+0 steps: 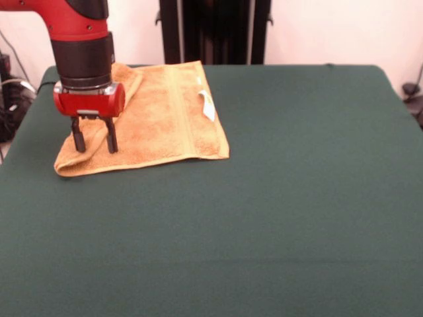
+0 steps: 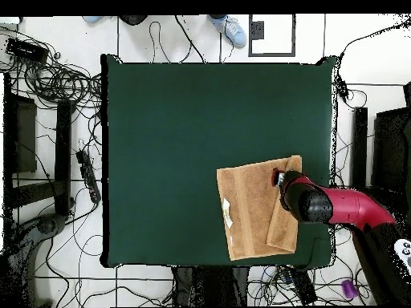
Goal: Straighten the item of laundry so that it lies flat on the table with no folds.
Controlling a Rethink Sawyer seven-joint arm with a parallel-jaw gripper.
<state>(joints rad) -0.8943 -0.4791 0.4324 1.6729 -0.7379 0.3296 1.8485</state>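
Front view: the hand (image 1: 94, 142) hangs from the red and black arm with its two dark fingers (image 1: 78, 140) spread apart, their tips down at the golden-orange towel (image 1: 165, 112); whether any cloth lies pinched between them cannot be told. The towel spreads out from under the hand toward the middle of the dark green tabletop (image 1: 297, 198), close to one corner of that surface. A fold of cloth lies doubled over just behind the hand, and a rounded, rolled edge runs just in front of the fingertips. A woven band (image 1: 182, 109) crosses the towel on the side away from the hand, with a small white tag (image 1: 207, 104) just beyond it at the hem. Overhead view: the arm covers the hand, and a folded strip of towel (image 2: 282, 216) lies beside it.
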